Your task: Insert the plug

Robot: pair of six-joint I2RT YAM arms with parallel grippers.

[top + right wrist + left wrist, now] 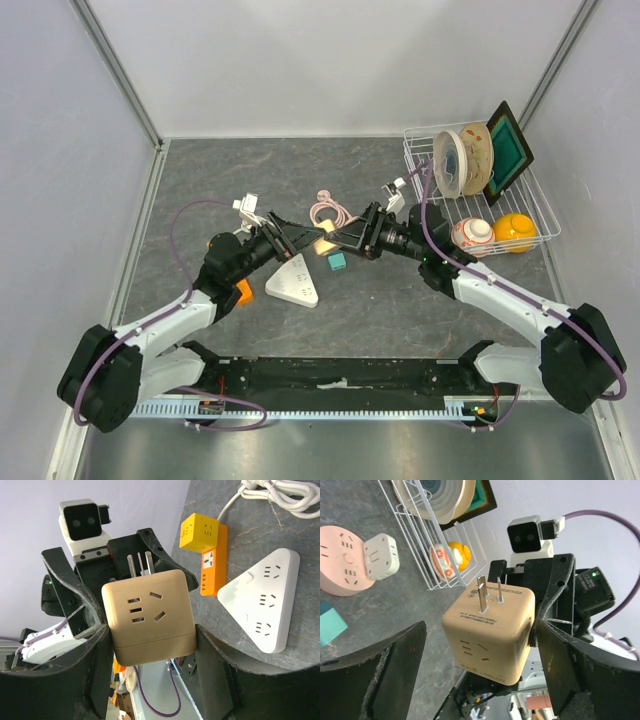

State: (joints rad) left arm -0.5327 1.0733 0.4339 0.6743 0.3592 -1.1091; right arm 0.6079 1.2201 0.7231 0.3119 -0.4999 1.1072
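One beige cube plug (147, 612) sits clamped in right gripper (150, 647); prongs (140, 562) face wide-open left gripper (480, 655).

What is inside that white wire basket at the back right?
Two round plates standing on edge, a dark-framed green square beside them, a red-and-white patterned ball and a yellow round thing. The floor of the wire basket beneath them is open wire.
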